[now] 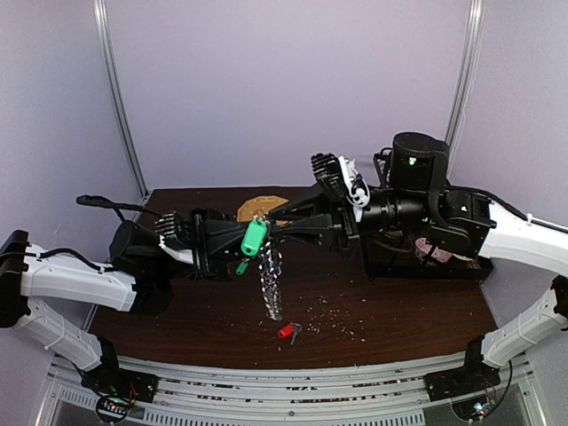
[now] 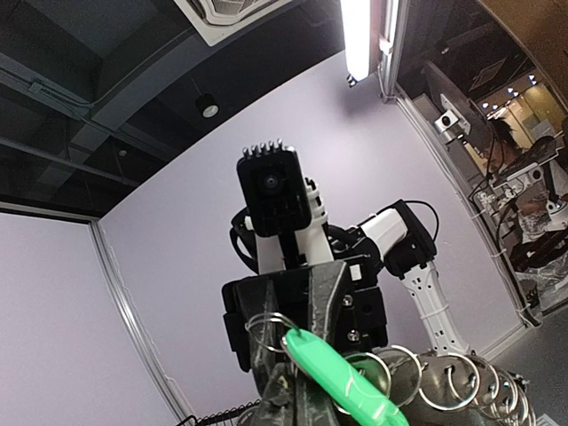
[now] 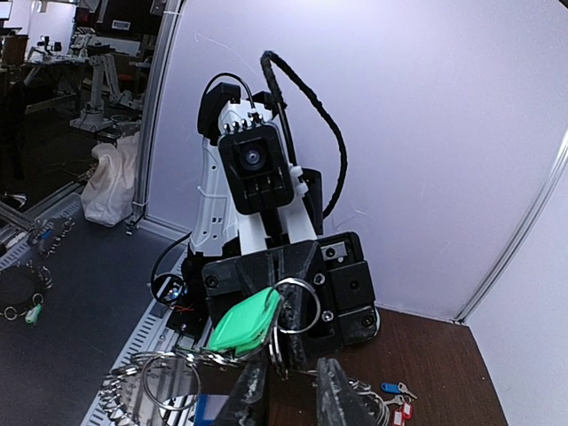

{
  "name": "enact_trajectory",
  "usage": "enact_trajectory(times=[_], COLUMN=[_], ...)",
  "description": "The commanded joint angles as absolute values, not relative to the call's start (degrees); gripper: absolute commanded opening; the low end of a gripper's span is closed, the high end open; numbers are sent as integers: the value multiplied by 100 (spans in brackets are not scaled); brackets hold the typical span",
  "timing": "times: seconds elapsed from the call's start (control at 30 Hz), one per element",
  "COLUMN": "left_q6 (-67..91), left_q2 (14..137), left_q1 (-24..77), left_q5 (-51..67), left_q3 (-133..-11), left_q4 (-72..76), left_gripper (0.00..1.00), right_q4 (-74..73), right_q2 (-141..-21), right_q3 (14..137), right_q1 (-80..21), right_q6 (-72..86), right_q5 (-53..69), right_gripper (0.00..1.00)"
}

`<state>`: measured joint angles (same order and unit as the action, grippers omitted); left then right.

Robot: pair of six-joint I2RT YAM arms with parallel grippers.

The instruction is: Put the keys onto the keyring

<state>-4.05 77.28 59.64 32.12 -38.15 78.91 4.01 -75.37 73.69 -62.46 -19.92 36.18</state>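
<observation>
The keyring [image 1: 271, 282] is held up above the table between my two grippers, and its fringe of small rings and keys hangs down toward the wood. A green-tagged key [image 1: 255, 237] sits at its top. My left gripper [image 1: 232, 241] is shut on the ring wire just beneath the green tag [image 2: 342, 373]. My right gripper [image 1: 277, 226] faces it from the right. In the right wrist view its jaws [image 3: 288, 368] stand apart, with the ring wire [image 3: 297, 306] close to the left finger [image 3: 253, 395]. A red-tagged key [image 1: 286, 330] lies on the table below.
A yellow-orange plate [image 1: 262, 207] lies at the back of the brown table [image 1: 399, 311]. A black box [image 1: 426, 262] stands under the right arm. A small green tag [image 1: 241, 266] hangs below the left gripper. Blue-tagged and red-tagged keys [image 3: 397, 390] lie on the wood. Crumbs are scattered around.
</observation>
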Motion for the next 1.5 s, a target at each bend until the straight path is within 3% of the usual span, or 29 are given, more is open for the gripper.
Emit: enact_trajectory(times=[0.0,0.2,0.3,0.53,0.7,0.9,1.07,1.37,1.47], left_q6=[-503,-547,-560,-630,-891,-804,-731,523,604], left_q2=[7567,7545,7551,7421,6895,5944,5925,6099,6183], left_q1=[5980,5985,5983,5983,5980,5985,5985,5985,5982], left_q5=[3076,3058,3039,2650,1936,1084,1193,1106,789], left_q3=[-3806,-3806,-3788,-3604,-3234,-2819,-3661,-4659,-4890], left_q4=[8100,8014,7967,7677,6723,5260,3359,2511,1908], left_gripper=[0,0,0,0,27,35,35,34,28], right_q4=[562,521,526,517,82,-548,-997,-1206,-1178], right_q2=[-7511,-7580,-7585,-7453,-7427,-7569,-7789,-7927,-7919], right_q3=[7475,7512,7515,7451,7534,7790,8129,8279,8288], right_q1=[-6302,-6305,-6307,-6279,-6253,-6249,-6370,-6562,-6598], right_q6=[-1916,-1916,-1912,-1824,-2010,-2297,-2519,-2806,-2843], right_q5=[3724,3632,3536,2931,2375,1569,845,582,572], right_gripper=[16,9,0,0,0,0,0,0,0])
